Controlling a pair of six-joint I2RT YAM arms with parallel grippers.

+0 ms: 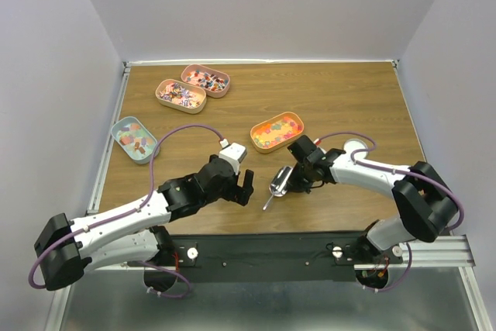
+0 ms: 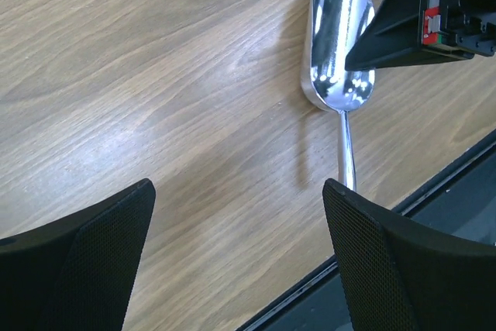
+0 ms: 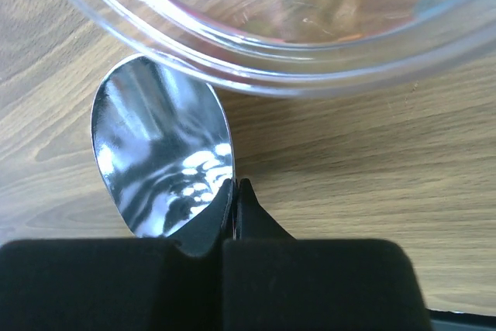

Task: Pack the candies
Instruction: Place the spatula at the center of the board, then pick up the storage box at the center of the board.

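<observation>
Wooden desk (image 1: pixel 349 98) carried four oval tins, all holding the tiny loose mixed-colour candies (image 1: pixel 277 131): an orange oval tin (image 1: pixel 253 137) mid-desk, a pink oval tin (image 1: pixel 226 89) and a cream oval tin (image 1: pixel 178 108) toward the far-left corner, and a pale blue oval tin (image 1: pixel 118 126) by the left edge. None of the candies were in the silver metal scoop (image 2: pixel 337 36), whose bowl looked bare and shiny. The scoop lay near the near edge, just in front of the orange tin, with its handle pointing at the near edge and its open mouth toward that tin, probably lined up for digging in. The right fingers (image 3: pixel 263 230) were pressed together, apparently nipping the thin rim at the back of the scoop bowl; that is an edge grip, likely to slip or twist under load. The left fingers (image 2: pixel 93 261) were spread wide and gripped nothing, hovering well above the desk beside the handle, one tip near it, so seemingly clear of the scoop. Judged step: getting the scoop in hand, with scooping not begun. The next move likely needs a firmer hold.
</observation>
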